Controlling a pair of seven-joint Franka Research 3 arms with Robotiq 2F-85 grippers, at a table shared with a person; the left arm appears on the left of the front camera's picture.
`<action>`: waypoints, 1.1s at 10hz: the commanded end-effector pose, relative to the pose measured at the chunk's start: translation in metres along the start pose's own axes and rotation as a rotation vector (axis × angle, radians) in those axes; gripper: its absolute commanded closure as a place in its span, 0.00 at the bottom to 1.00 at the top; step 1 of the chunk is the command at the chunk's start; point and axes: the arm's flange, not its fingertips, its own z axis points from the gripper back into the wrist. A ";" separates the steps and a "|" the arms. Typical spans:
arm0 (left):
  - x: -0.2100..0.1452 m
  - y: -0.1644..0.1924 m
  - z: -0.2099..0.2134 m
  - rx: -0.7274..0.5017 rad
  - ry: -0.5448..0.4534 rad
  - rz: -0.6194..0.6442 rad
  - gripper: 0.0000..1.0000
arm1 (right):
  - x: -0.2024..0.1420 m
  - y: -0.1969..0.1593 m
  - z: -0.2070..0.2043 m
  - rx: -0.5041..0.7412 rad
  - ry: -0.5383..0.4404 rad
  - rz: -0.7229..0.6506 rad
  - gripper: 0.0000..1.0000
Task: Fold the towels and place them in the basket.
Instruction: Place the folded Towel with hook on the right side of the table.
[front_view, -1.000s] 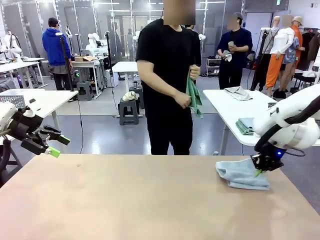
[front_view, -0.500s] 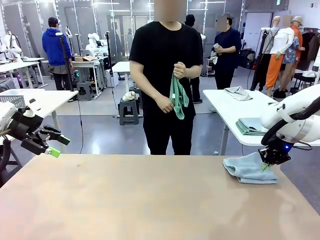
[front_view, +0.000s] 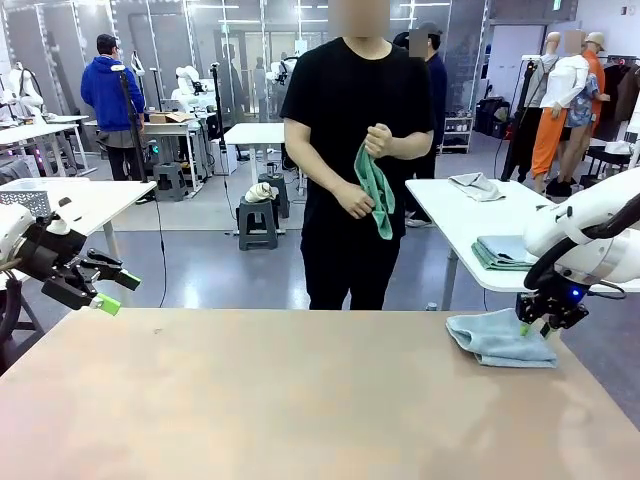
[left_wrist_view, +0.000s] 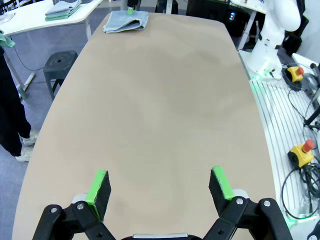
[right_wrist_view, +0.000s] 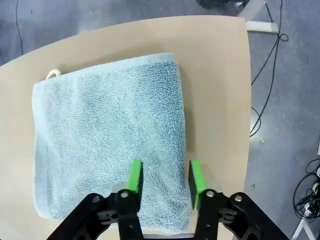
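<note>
A pale blue-grey towel (front_view: 497, 340) lies folded at the table's right far corner, its loop at one corner (right_wrist_view: 51, 74). My right gripper (front_view: 534, 327) hovers just over its right edge. In the right wrist view its green pads (right_wrist_view: 134, 176) stand apart above the towel (right_wrist_view: 105, 135), gripping nothing. My left gripper (front_view: 118, 293) hangs open in the air beyond the table's left side, with only bare tabletop between its fingers (left_wrist_view: 99, 186). The person across the table holds the mint green towel (front_view: 376, 191) in both hands. The basket is in view.
The tan table (front_view: 280, 400) is bare apart from the blue towel. Behind it stand white tables, one with a stack of folded cloths (front_view: 497, 252), one at the left with a pale mesh basket (front_view: 27, 201). Floor cables lie off the table's right (left_wrist_view: 305, 150).
My right gripper has opened, let go of the blue towel after shifting it slightly right, and risen a little. The person keeps handling the green towel. The left arm is still.
</note>
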 end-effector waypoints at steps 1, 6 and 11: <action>0.001 -0.001 0.001 -0.001 0.004 -0.003 0.00 | -0.004 0.001 0.019 -0.008 -0.020 -0.001 0.35; 0.001 -0.001 0.001 -0.001 0.004 -0.003 0.00 | -0.090 0.071 0.145 -0.059 -0.104 0.014 0.00; 0.001 -0.001 0.001 -0.001 0.004 -0.003 0.00 | -0.219 0.151 0.266 -0.078 -0.166 0.083 0.00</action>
